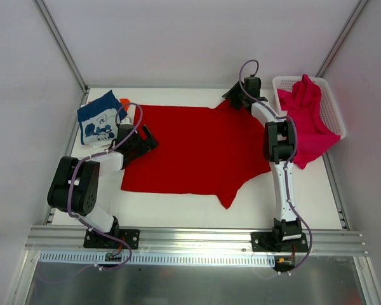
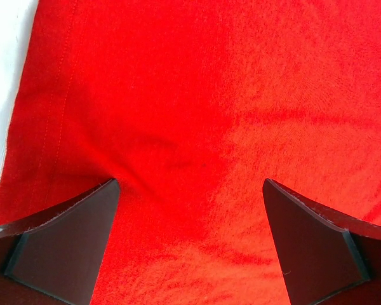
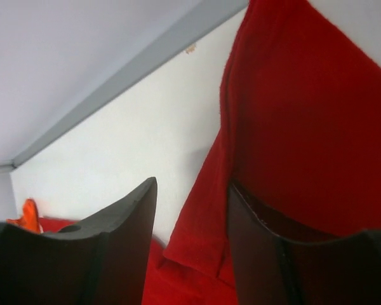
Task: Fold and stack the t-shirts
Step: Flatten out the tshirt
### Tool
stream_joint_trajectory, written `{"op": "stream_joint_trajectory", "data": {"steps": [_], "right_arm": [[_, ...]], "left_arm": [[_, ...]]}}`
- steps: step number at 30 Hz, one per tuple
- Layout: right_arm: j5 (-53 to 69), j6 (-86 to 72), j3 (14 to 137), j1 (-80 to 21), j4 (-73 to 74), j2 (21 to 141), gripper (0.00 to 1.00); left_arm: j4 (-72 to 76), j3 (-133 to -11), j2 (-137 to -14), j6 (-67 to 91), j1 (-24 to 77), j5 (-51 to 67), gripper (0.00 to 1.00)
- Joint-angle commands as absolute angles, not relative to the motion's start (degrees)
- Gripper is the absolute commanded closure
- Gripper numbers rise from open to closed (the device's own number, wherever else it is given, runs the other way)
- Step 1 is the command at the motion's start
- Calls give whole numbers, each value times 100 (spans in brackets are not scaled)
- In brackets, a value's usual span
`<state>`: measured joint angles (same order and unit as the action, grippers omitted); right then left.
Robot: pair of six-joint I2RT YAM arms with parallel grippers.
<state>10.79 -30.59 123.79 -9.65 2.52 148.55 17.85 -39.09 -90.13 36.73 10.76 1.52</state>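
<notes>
1. A navy t-shirt [image 1: 100, 119] lies folded off the far-left corner of the red t-shirt [image 1: 197, 149], its white cartoon print facing up. Any lettering is too small to read.
2. The red t-shirt is spread flat across the middle of the table [image 1: 178, 206], one sleeve pointing toward my bases.
3. My left arm is doubled back beside the red t-shirt's left edge, elbow high and wrist dipped. My left claw [image 1: 149, 138] sits over the hem there, its fingers [image 2: 63, 248] spread wide above the cloth and gripping nothing.
4. My right arm reaches almost straight along the red t-shirt's right side to its far-right corner. My right claw [image 3: 190, 190] has a clear gap between its fingers, and the shirt's hemmed edge lies in that gap against one finger [image 3: 273, 254].
5. A sliver of an orange t-shirt [image 1: 125, 101] shows beside the navy one, just beyond the red t-shirt's far-left corner.
6. Right of the red t-shirt, a magenta-pink t-shirt [image 1: 308, 117] is heaped in a white mesh basket [image 1: 335, 108] and spills over its near rim.
</notes>
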Motion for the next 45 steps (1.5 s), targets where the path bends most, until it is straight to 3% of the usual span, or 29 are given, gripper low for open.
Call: {"op": "stream_joint_trajectory", "data": {"steps": [1, 4, 8, 11, 18, 24, 26, 28, 29, 30, 31, 32, 35, 37, 41, 45], "right_arm": [[1160, -3673, 12463, -1142, -772, 15107, 50], [1353, -4252, 12463, -1265, -1956, 15301, 49], [1135, -5648, 12933, -1441, -4792, 16203, 34], [415, -6590, 13550, -1529, -5753, 16811, 23], [-640, -6716, 12852, -1529, -6863, 16385, 17], [-1310, -6864, 12971, -1529, -7470, 16067, 1], [-551, -6593, 13209, -1486, -7244, 15813, 0], [530, -5989, 13517, -1450, -5598, 15129, 0], [1197, -4898, 13535, -1476, -4668, 14761, 1], [1134, -4060, 13553, -1555, -3475, 14374, 0], [690, -3243, 13657, -1651, -1366, 13700, 1], [-376, -1764, 13597, -1774, -997, 13432, 1], [-1009, -84, 14297, -2048, 181, 13262, 1], [-1150, 113, 14755, -1987, 1193, 13316, 1], [-924, -157, 12962, -1820, 1091, 12396, 1], [-546, -657, 12446, -1688, 1526, 12330, 1]], "left_arm": [[1670, -3973, -9220, 3744, 1028, 246, 1], [1679, -3973, -9246, 3744, 1028, 264, 1], [1696, -3981, -9281, 3753, 1020, 290, 1], [1714, -3981, -9325, 3753, 1028, 325, 1], [1731, -3990, -9369, 3770, 1028, 369, 1], [1767, -4008, -9439, 3788, 1028, 431, 1], [1775, -4017, -9448, 3797, 1028, 448, 1], [1775, -4025, -9457, 3814, 1028, 474, 1], [1775, -4025, -9457, 3814, 1020, 492, 1], [1775, -4025, -9457, 3806, 1020, 501, 1], [1775, -4025, -9440, 3814, 1028, 518, 1], [1784, -4025, -9439, 3823, 1028, 527, 1], [1775, -4052, -9396, 3814, 1028, 554, 1], [1775, -4078, -9387, 3832, 1028, 562, 1], [1775, -4113, -9369, 3858, 1028, 685, 1], [1740, -4087, -9203, 3876, 1020, 747, 1]]}}
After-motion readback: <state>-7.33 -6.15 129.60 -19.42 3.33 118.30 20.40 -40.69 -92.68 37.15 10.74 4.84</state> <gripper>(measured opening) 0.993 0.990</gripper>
